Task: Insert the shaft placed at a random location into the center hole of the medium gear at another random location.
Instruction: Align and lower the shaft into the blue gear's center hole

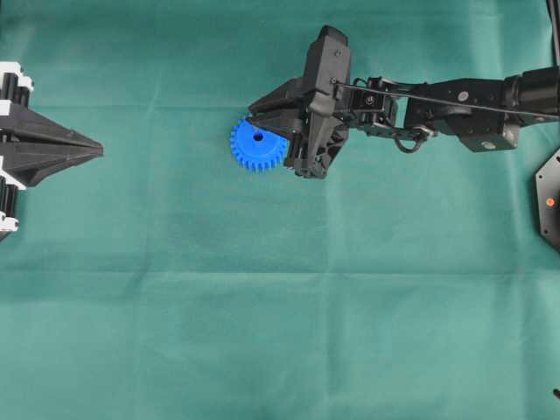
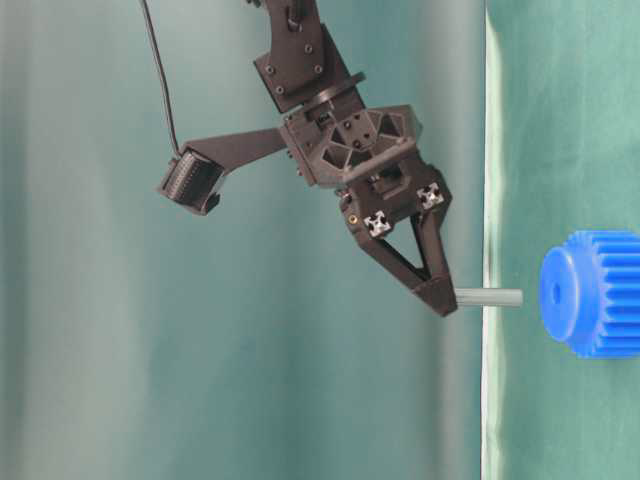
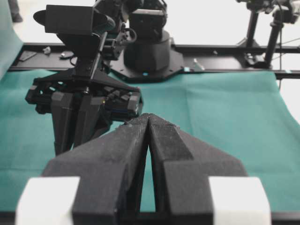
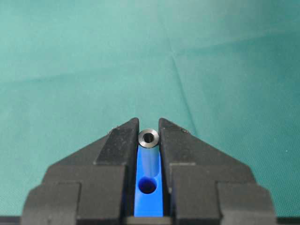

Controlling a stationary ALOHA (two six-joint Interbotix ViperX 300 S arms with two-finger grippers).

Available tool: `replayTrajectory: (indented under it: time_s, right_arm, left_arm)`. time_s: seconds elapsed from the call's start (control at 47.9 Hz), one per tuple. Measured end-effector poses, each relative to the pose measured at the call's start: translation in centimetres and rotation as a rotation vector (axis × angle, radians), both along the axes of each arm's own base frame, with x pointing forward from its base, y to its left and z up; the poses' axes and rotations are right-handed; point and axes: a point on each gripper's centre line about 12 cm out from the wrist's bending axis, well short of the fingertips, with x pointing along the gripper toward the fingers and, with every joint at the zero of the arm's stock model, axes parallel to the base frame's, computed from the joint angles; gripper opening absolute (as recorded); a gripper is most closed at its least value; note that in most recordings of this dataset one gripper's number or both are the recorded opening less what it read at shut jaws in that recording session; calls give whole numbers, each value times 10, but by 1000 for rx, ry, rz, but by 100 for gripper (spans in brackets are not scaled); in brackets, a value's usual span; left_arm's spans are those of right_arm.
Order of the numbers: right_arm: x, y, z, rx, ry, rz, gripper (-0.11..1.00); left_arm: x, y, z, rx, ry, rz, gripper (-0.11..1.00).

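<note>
The blue medium gear [image 1: 255, 145] lies flat on the green cloth, its center hole [image 1: 257, 136] facing up. My right gripper [image 1: 273, 122] hangs over it, shut on the silvery shaft [image 2: 490, 297]. In the table-level view the shaft points at the gear [image 2: 592, 292], roughly in line with its middle, with a small gap between them. In the right wrist view the shaft's end [image 4: 149, 138] sits between the fingertips of the right gripper [image 4: 148, 123], above the gear [image 4: 149, 206] and its hole [image 4: 147, 185]. My left gripper [image 1: 98, 150] is shut and empty at the far left, as the left wrist view [image 3: 148, 117] also shows.
The right arm [image 1: 464, 105] reaches in from the right edge. A black base plate [image 1: 549, 199] sits at the right edge. The green cloth [image 1: 280, 306] covers the table. In the left wrist view the right gripper [image 3: 79, 112] stands ahead to the left.
</note>
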Motion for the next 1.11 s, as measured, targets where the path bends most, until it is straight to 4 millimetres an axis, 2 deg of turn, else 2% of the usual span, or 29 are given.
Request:
replayTrajectory:
  time_s: [0.563,1.106]
  right_arm:
    - [1,2,-3,2,7,5,13]
    - [2,1,-38,20,84,-3,13]
  left_arm:
    - [0,0,0,2,0,0,0]
    - [0,0,0,0,-2,0,0]
